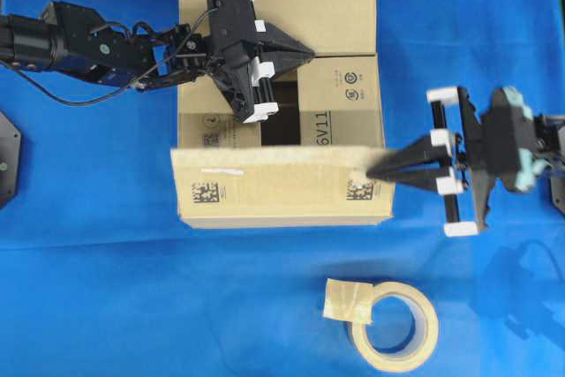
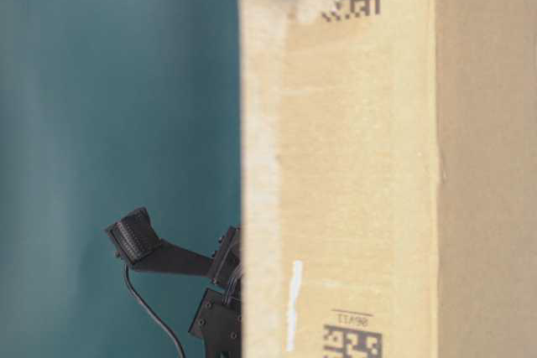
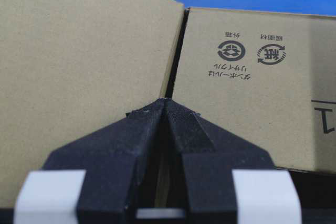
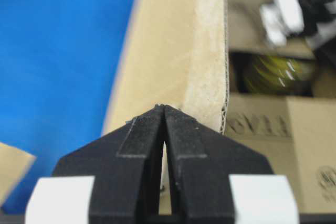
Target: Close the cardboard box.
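The cardboard box (image 1: 276,11) stands mid-table. Its far flap lies folded flat. An inner flap (image 1: 340,99) with recycling marks also lies flat on the right. The near flap (image 1: 282,187), with black square codes, stands tilted up, and a dark opening (image 1: 281,121) remains between the flaps. My left gripper (image 1: 311,52) is shut, its tips (image 3: 167,103) over the seam between the far flap and the inner flap (image 3: 252,87). Shut too, my right gripper (image 1: 371,169) has its tips (image 4: 164,107) against the right end of the near flap (image 4: 178,51).
A beige tape roll (image 1: 427,320) lies on the blue cloth (image 1: 106,289) in front of the box. Something yellow (image 4: 273,74) shows inside the box. In the table-level view the near flap (image 2: 352,165) fills the right half.
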Robot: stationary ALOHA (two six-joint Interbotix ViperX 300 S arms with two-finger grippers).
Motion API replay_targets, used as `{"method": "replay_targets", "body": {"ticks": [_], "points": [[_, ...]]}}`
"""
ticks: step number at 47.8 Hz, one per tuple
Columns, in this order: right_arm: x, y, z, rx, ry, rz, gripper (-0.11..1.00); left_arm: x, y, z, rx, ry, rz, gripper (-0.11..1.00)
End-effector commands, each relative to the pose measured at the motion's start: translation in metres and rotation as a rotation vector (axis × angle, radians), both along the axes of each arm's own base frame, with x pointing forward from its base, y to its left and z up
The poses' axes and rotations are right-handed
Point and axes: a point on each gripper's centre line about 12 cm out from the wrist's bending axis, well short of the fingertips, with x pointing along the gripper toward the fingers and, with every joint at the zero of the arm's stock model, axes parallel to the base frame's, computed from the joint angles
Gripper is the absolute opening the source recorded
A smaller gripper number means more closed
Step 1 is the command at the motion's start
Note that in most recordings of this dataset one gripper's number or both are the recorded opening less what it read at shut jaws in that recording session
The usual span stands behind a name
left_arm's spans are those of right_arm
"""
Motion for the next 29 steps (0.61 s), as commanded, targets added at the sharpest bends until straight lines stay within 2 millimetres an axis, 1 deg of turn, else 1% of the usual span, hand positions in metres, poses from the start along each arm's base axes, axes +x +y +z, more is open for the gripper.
{"method": "replay_targets", "body": {"ticks": [1, 5, 16, 22, 29], "points": [[0.004, -0.010, -0.002, 0.015, 0.019, -0.044, 0.02, 0.001, 0.002, 0.008, 0.001, -0.020, 0.005, 0.02], [0.007, -0.016, -0.012, 0.018, 0.056, -0.066, 0.02, 0.000, 0.002, 0.008, 0.000, -0.017, 0.005, 0.02], [0.013, -0.018, -0.035, 0.024, 0.129, -0.081, 0.02, 0.001, 0.001, 0.008, 0.000, -0.017, 0.003, 0.02], [0.015, -0.019, -0.042, 0.038, 0.154, -0.097, 0.02, 0.001, 0.001, 0.010, 0.002, -0.022, 0.003, 0.02], [0.016, -0.020, -0.042, 0.041, 0.152, -0.100, 0.02, 0.000, 0.001, 0.010, 0.002, -0.020, 0.002, 0.02]]}}
